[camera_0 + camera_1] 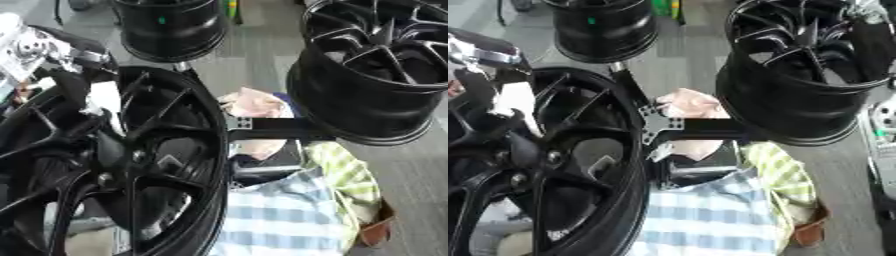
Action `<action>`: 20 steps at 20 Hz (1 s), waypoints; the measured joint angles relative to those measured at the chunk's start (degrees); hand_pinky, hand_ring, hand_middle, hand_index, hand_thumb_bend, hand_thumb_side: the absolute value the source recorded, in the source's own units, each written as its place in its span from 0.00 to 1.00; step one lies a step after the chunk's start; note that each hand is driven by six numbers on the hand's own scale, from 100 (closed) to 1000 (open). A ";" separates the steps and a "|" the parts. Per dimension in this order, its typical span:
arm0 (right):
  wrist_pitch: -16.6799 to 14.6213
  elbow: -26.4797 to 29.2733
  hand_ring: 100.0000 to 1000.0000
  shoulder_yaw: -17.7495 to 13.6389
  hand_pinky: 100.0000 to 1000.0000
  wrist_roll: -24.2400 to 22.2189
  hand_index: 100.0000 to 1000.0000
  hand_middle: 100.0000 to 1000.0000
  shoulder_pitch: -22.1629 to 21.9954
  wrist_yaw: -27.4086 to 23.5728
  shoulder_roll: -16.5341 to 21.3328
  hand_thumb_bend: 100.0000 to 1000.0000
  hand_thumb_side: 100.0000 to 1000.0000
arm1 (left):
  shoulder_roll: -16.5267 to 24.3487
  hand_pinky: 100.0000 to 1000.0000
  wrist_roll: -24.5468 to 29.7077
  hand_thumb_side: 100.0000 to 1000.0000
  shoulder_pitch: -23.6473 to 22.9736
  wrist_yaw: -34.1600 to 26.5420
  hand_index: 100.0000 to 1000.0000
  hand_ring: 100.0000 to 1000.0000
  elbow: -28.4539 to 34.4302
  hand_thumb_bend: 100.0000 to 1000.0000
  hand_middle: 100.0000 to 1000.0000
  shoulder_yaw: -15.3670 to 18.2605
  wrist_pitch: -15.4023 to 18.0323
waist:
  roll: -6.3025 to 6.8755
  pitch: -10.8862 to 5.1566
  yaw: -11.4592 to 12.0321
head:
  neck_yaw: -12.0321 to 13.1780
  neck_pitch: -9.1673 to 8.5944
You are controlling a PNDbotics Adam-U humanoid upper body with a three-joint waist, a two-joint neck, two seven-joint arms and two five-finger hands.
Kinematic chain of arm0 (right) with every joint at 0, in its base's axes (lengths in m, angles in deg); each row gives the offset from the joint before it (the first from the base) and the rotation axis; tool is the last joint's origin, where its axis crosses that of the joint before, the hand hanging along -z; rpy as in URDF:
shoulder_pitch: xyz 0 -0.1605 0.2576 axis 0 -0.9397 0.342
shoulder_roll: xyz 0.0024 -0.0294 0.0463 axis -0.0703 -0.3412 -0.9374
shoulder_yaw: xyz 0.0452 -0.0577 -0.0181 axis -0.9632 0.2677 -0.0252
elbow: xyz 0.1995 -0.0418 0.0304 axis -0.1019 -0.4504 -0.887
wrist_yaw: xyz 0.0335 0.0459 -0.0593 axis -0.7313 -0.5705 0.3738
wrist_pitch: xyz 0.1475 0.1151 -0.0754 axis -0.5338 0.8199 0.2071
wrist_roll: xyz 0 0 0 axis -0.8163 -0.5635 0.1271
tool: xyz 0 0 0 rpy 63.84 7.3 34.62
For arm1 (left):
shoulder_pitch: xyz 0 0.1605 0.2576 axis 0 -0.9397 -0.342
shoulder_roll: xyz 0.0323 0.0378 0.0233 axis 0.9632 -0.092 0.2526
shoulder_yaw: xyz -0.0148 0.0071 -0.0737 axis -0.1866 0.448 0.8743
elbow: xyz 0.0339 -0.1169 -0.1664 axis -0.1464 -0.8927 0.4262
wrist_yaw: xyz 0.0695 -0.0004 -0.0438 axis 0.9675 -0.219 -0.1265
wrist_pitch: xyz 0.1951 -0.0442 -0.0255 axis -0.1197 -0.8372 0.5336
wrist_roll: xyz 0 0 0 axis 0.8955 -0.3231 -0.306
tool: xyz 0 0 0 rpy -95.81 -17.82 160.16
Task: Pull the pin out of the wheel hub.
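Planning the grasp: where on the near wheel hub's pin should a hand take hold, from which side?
The pin by its exposed end, a broad white head in the left hand's fingers. Come straight at the wheel face, since spokes crowd its sides. Finer shape unclear.

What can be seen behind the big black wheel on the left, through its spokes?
Through the spokes of the big wheel, only pale floor patches and grey shapes show. The left hand reaches over the spokes; its fingers hold a white piece.
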 measured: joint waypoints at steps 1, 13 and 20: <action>0.00 0.00 0.73 0.00 0.73 0.00 0.79 0.66 0.00 0.00 0.00 0.00 0.49 | 0.01 0.52 0.02 0.00 0.00 0.00 0.37 0.31 0.25 0.20 0.10 0.06 -0.21 | -0.01 0.00 0.02 | 0.00 0.00; -0.04 0.00 0.73 0.01 0.73 0.04 0.80 0.66 -0.08 0.05 -0.07 0.00 0.47 | 1.62 0.48 -1.28 0.00 0.83 -2.96 0.26 0.22 4.96 0.16 0.00 2.87 -4.68 | -0.32 -0.60 0.21 | 0.04 -0.02; -0.18 0.02 0.73 0.00 0.73 0.18 0.80 0.66 -0.50 0.51 -0.26 0.00 0.47 | 4.01 0.46 -4.63 0.00 1.67 -8.49 0.23 0.20 8.32 0.11 0.00 8.83 -8.13 | -0.30 -1.04 0.31 | 0.04 -0.04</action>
